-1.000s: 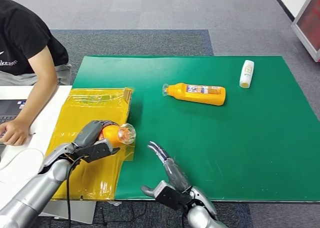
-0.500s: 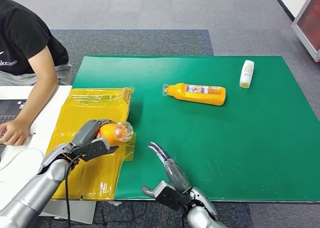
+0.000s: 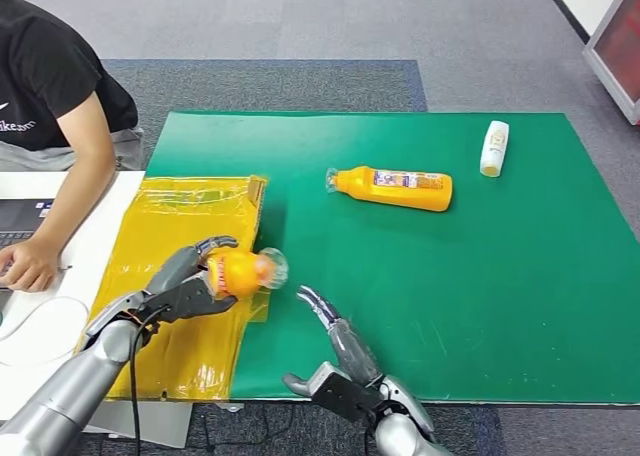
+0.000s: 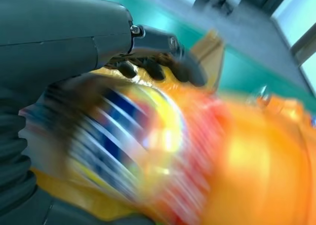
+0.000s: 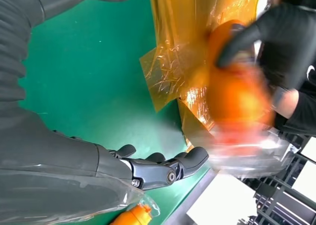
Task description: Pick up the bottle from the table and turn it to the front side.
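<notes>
**Bottle lifted, turn in hand**

You are working over a green mat point(image 3: 453, 306) on grey carpet, with a yellow film sheet point(image 3: 162, 236) lapping its near left edge. The bottle point(image 3: 240, 273) is off the surface, tilted cap-up above the border between sheet and mat, its clear capped end toward the mat. Your left hand point(image 3: 187, 281) has opened around its base end, letting it go, fingers extended over the top and thumb beneath; the left wrist view shows the label side blurred, which suggests the bottle is moving. Your right hand point(image 3: 332, 351) rests low at the near mat edge, fingers apart and holding nothing, just beside the bottle's cap.

By my reading the pick-up is done and the turn is under way. Next the bottle needs to come to rest with its front label facing up.

A second orange bottle point(image 3: 392, 188) and a small white bottle point(image 3: 493, 148) lie well apart, farther across the mat. A person's arm point(image 3: 56, 216) rests near the sheet's left side, so keep your swing toward the open mat.
</notes>
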